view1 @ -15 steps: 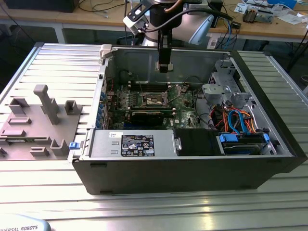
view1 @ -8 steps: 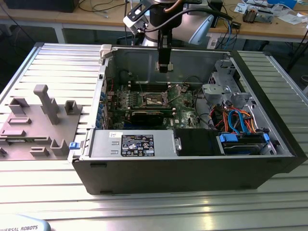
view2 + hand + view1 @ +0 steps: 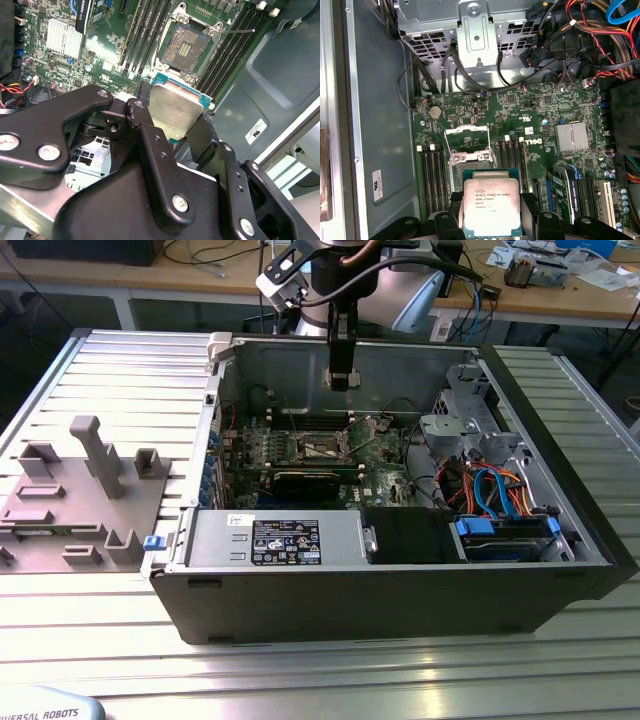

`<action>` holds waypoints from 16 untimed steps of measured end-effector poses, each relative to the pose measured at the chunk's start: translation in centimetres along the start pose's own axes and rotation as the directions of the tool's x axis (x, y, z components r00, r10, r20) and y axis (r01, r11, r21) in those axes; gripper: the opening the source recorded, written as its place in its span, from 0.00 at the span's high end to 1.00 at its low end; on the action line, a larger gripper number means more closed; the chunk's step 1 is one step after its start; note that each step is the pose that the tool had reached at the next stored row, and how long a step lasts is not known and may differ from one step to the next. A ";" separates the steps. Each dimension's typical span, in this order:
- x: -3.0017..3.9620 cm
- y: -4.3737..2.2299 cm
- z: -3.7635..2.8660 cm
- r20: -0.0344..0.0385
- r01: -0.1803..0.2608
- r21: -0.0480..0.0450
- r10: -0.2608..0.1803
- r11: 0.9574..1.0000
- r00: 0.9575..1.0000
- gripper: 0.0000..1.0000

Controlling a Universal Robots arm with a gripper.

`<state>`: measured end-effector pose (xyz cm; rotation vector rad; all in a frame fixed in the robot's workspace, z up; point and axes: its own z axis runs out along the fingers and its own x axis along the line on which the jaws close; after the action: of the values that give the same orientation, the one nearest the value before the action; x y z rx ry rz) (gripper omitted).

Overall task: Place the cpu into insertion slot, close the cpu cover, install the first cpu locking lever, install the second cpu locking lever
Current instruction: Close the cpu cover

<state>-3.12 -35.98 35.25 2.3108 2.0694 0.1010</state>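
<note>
Clamped on the cpu (image 3: 176,107), the claw (image 3: 172,120) pinches the chip by two opposite edges. Its black fingers (image 3: 145,125) are spread just as wide as the chip and no wider. The cpu hangs in the air above the green motherboard (image 3: 520,115), silver top up, not touching the insertion slot (image 3: 186,48).

In the second wrist view the slot lies bare beyond the chip, its dark centre and fine contacts uncovered, with a thin wire lever (image 3: 239,31) sticking out past one corner and long black memory slots (image 3: 225,55) along both sides. A finned heat sink (image 3: 64,37) sits toward another edge of the board.

In the first wrist view the chip (image 3: 491,205) is seen flat-on and overlaps one edge of the slot (image 3: 470,159). Beyond it the cpu cover (image 3: 466,131) stands swung up off the socket, a thin silvery frame. That view also takes in a coin cell (image 3: 435,112) near the board's edge, a metal drive cage (image 3: 475,30) and bundled cables (image 3: 600,40).

In the exterior view the claw (image 3: 341,372) hangs from the arm inside the open computer case (image 3: 400,590), well above the board and over its middle. The case lies on a slatted metal table (image 3: 300,680), with a grey fixture (image 3: 80,490) on the table at the exterior view's left.
</note>
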 end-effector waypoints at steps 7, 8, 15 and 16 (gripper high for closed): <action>-0.01 -0.05 0.00 -0.003 0.037 0.001 -0.037 0.999 0.999 0.46; -0.01 -0.05 0.08 -0.003 0.037 0.001 -0.037 0.999 0.999 0.46; -0.01 -0.06 0.13 -0.003 0.037 0.001 -0.037 0.999 0.999 0.46; -0.01 -0.06 0.13 -0.003 0.037 0.001 -0.037 0.999 0.999 0.46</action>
<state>-3.17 -35.98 35.12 2.2733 2.1121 0.1021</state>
